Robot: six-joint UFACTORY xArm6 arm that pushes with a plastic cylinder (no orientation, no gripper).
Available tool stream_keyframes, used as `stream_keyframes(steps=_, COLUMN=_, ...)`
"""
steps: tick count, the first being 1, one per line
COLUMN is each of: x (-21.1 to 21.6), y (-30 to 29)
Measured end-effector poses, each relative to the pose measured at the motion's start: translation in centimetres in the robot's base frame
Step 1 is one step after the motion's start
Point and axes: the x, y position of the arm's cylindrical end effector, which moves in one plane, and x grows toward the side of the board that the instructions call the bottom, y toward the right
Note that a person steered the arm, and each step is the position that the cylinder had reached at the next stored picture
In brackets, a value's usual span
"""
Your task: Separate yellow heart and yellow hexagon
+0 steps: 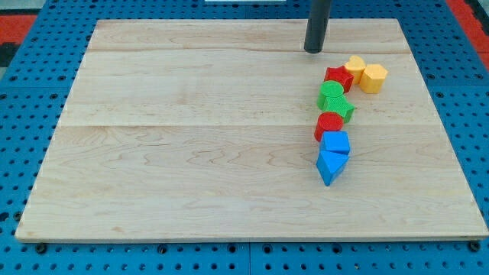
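Camera view: desk (191,137), pale wood, on blue pegboard. Tip (313,50) near view's top, up-left of block cluster, touching none; no hand fitted, nothing held. Yellow heart (354,67) and yellow hexagon (374,78) touching, at view's right. Red star (338,78) just left of heart. Below, in chain: green cylinder (331,93), green star (340,108), red cylinder (330,124), blue cube (335,142), blue triangle (329,166).

A lab bench: wooden board (191,137) on blue perforated pegboard (30,84)
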Motion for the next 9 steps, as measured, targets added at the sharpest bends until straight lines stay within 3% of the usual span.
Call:
stream_keyframes(steps=2, x=-0.6, y=0.8)
stream_keyframes(steps=3, x=1.1, y=5.9)
stream_keyframes(steps=4, x=4.2, y=7.5)
stream_keyframes(steps=7, x=3.7, y=9.5)
stream_keyframes(steps=9, x=10.4, y=6.0)
